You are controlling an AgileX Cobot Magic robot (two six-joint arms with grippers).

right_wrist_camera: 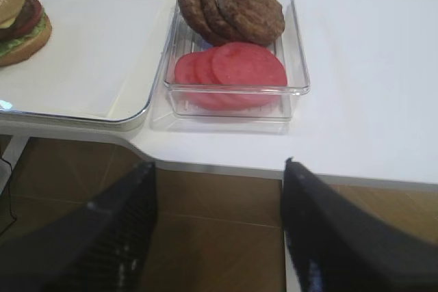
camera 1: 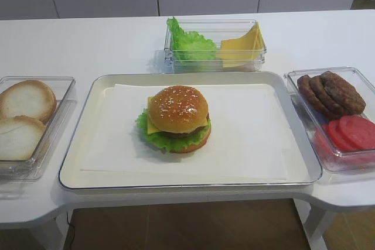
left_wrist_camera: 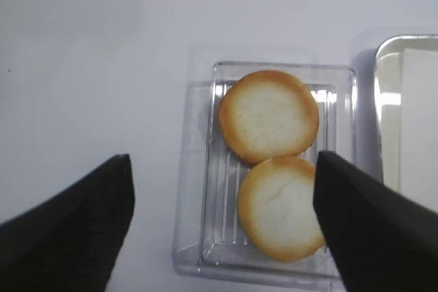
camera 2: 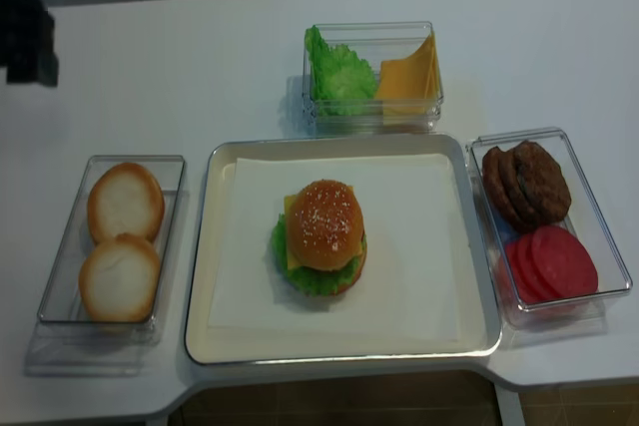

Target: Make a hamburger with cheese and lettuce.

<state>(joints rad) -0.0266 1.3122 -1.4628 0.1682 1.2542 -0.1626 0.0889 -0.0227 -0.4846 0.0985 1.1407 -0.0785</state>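
The hamburger stands assembled on the paper in the metal tray, topped by a sesame bun. The yellow cheese sticks out at its left, and the frilly lettuce shows under it. The stack also appears at the left edge of the right wrist view. My left gripper hangs open high above the box of pale bun halves, holding nothing. My right gripper is open and empty, raised in front of the table's edge, facing the patty box.
A clear box behind the tray holds a heap of green leaves and yellow slices. The right box holds brown patties and red tomato slices. The bun box sits at the left. A dark part of the left arm shows at top left.
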